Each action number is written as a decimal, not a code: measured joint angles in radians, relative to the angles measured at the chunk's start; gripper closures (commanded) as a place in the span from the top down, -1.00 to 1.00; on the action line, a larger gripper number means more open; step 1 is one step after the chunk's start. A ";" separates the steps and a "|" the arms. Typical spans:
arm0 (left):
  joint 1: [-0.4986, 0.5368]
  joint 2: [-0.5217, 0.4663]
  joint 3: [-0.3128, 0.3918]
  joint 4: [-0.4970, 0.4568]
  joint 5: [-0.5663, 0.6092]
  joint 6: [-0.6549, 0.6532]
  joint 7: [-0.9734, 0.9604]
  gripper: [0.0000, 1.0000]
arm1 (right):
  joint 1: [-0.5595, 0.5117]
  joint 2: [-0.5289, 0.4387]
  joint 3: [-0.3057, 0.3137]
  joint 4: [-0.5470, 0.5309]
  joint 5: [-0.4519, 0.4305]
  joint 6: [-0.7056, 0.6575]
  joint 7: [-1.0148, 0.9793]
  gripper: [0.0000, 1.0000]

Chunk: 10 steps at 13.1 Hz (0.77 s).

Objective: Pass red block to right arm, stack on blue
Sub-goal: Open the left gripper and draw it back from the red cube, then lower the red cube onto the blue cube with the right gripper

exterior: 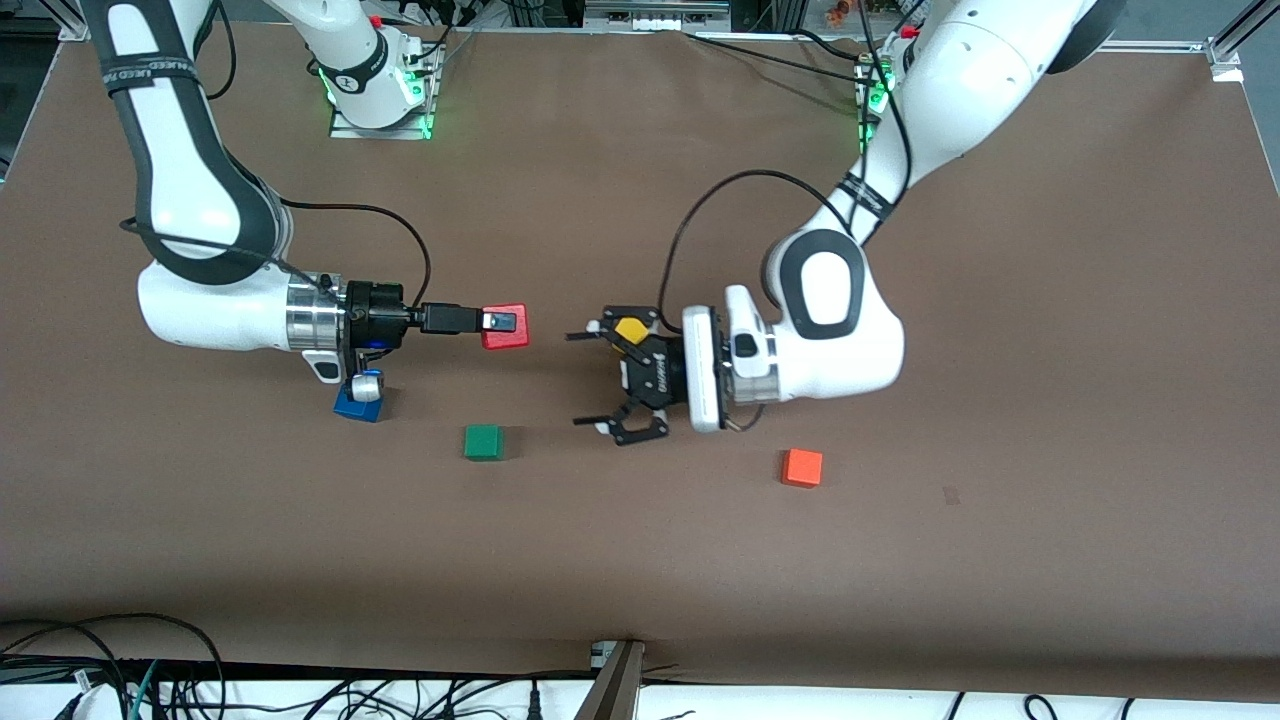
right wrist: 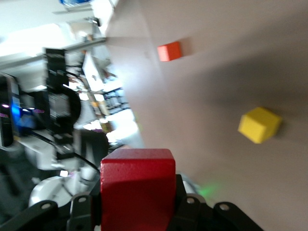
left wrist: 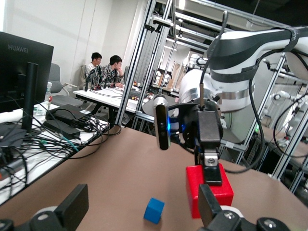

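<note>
Over the brown table [exterior: 1050, 350] both arms reach toward the middle. Right gripper [exterior: 500, 322] hangs in the air, fingers clamped on the red block [exterior: 508, 334], so that one's off the table. Left gripper [exterior: 612, 380] faces it just apart, jaws spread wide with nothing in them. Blue block [exterior: 355, 402] sits under the right wrist, green block [exterior: 483, 441] and orange block [exterior: 802, 467] nearer the camera, yellow block [exterior: 630, 327] by the left gripper.

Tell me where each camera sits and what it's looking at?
Front view: high across the table, facing both arms; right claw holds the small red cube.
Left wrist view: on the left arm, looking past its open claw at the right claw.
Right wrist view: on the right arm, looking over its claw.
All three show the red cube.
</note>
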 measured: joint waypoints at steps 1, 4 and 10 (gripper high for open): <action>0.033 -0.008 0.001 0.001 0.079 -0.039 -0.003 1.00 | -0.001 0.000 -0.002 0.006 -0.088 0.002 0.001 -0.53; 0.137 -0.067 0.004 -0.001 0.358 -0.206 -0.080 1.00 | -0.004 0.000 -0.007 0.008 -0.353 0.006 0.009 -0.53; 0.452 -0.158 0.023 -0.032 0.835 -0.526 -0.147 1.00 | -0.006 0.005 -0.019 0.024 -0.861 0.028 0.065 -0.54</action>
